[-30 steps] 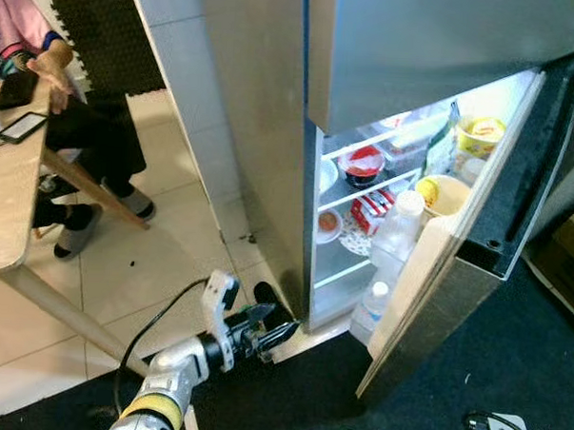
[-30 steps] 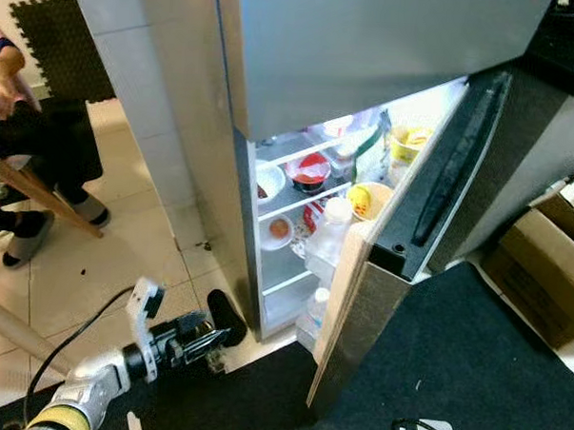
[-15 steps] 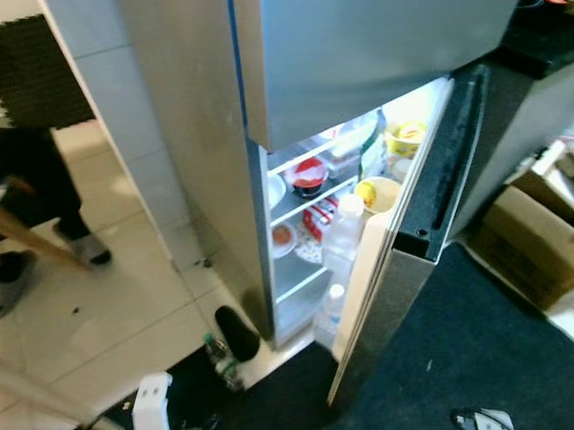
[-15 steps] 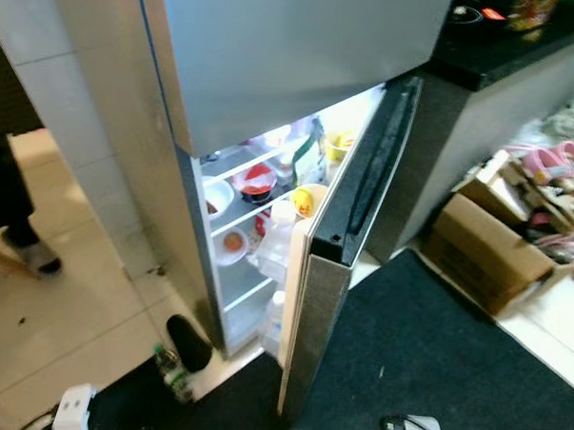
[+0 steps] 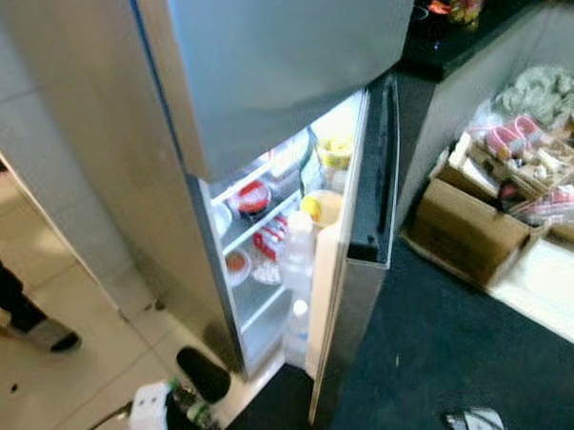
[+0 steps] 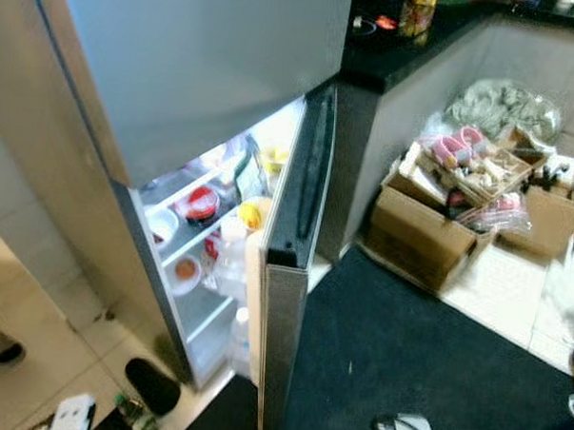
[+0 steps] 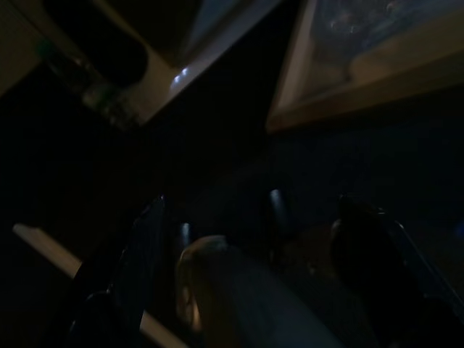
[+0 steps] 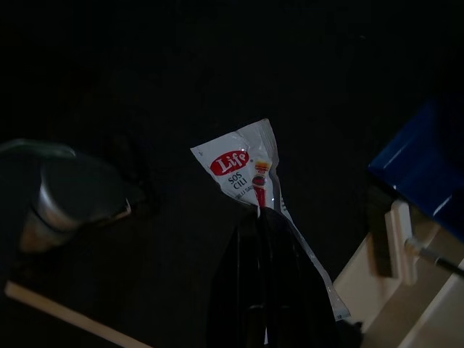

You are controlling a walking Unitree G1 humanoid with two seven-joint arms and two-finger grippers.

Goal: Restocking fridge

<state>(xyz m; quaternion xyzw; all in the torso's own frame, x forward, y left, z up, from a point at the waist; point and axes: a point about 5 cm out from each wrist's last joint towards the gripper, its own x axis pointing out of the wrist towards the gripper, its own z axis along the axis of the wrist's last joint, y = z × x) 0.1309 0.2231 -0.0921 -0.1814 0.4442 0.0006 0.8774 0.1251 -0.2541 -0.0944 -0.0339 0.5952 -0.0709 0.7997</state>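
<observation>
My right gripper (image 8: 264,217) is clamped on a white chili-sauce sachet (image 8: 246,167), hanging low over dark floor. At 11 o'clock stands the silver fridge (image 5: 274,72), its lower door (image 5: 356,275) ajar. My left gripper's (image 7: 246,239) state I cannot tell.

Pale square floor tiles (image 5: 32,385) cover the ground to the left, meeting a dark carpet (image 6: 433,364) that spreads across the right side of the room. A wall of large light tiles (image 5: 32,156) rises at the left. At the upper right a black bench (image 6: 389,58) with a grey front panel (image 6: 415,116) runs along the back. Below it, open cardboard boxes (image 6: 429,231) full of packets stand on a strip of light floor (image 6: 498,291). A person's dark trouser leg and grey slipper (image 5: 43,336) show at the left edge. The light is soft indoor light.
</observation>
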